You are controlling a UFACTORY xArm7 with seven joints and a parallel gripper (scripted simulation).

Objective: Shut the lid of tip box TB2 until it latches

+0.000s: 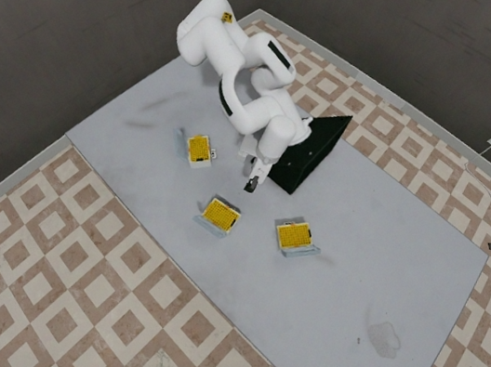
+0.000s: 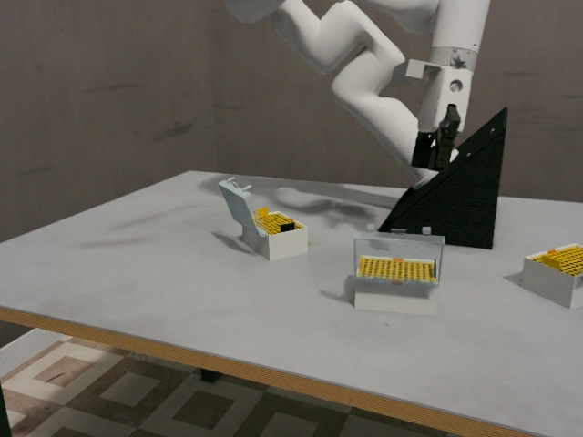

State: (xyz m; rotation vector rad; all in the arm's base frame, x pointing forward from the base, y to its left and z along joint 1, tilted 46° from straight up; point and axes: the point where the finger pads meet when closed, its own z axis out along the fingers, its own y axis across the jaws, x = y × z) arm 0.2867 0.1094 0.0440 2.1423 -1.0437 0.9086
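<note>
Three white tip boxes with yellow tip racks stand flat on the grey bench, all with their clear lids open. The left box (image 1: 198, 149) (image 2: 275, 235) has its lid tilted back and a small label beside it that I cannot read. The middle box (image 1: 219, 216) (image 2: 396, 277) has its lid standing upright on the side facing the exterior camera. The right box (image 1: 294, 236) (image 2: 556, 270) is cut off by the edge of the exterior view. I cannot tell which box is TB2. My gripper (image 1: 250, 184) (image 2: 435, 150) is open and empty. It points down, well above the bench, behind the middle box.
A black wedge-shaped block (image 1: 312, 150) (image 2: 452, 198) stands on the bench just behind the gripper, by the arm's base. The bench's front edge (image 2: 263, 371) runs across the exterior view. A faint stain (image 1: 383, 339) marks the bench's far end.
</note>
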